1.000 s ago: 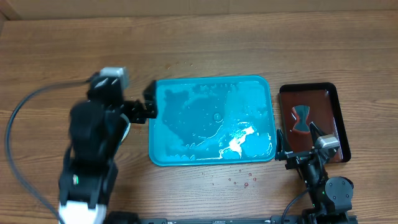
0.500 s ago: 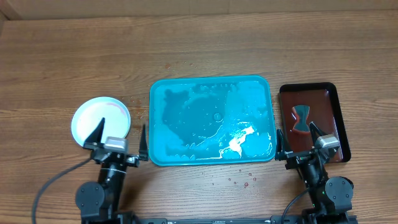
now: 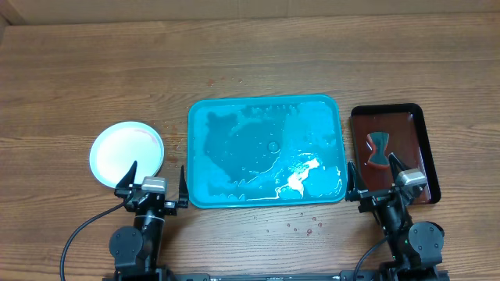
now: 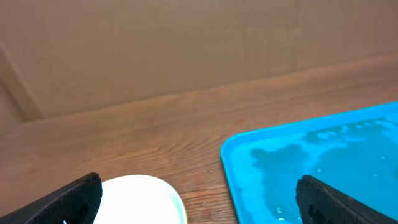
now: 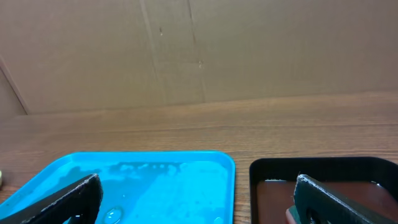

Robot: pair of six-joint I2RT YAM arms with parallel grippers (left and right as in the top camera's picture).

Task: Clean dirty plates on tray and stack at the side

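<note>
The turquoise tray (image 3: 266, 117) lies wet in the middle of the table with no plates on it; it also shows in the left wrist view (image 4: 323, 162) and the right wrist view (image 5: 143, 180). A stack of plates (image 3: 126, 153) with a white centre and light blue rim sits on the table left of the tray; it also shows in the left wrist view (image 4: 140, 199). How many plates are in it I cannot tell. My left gripper (image 3: 154, 190) is open and empty near the front edge, just in front of the plates. My right gripper (image 3: 377, 186) is open and empty at the front right.
A dark red-brown tray (image 3: 394, 152) stands right of the turquoise tray and holds a red-and-dark sponge (image 3: 378, 147). Small red droplets (image 3: 301, 226) dot the table in front of the turquoise tray. A cardboard wall (image 5: 199, 50) runs along the far side.
My left arm has pulled back from the tray's left side to the front edge, uncovering the plates on the table. The right arm has not moved.
</note>
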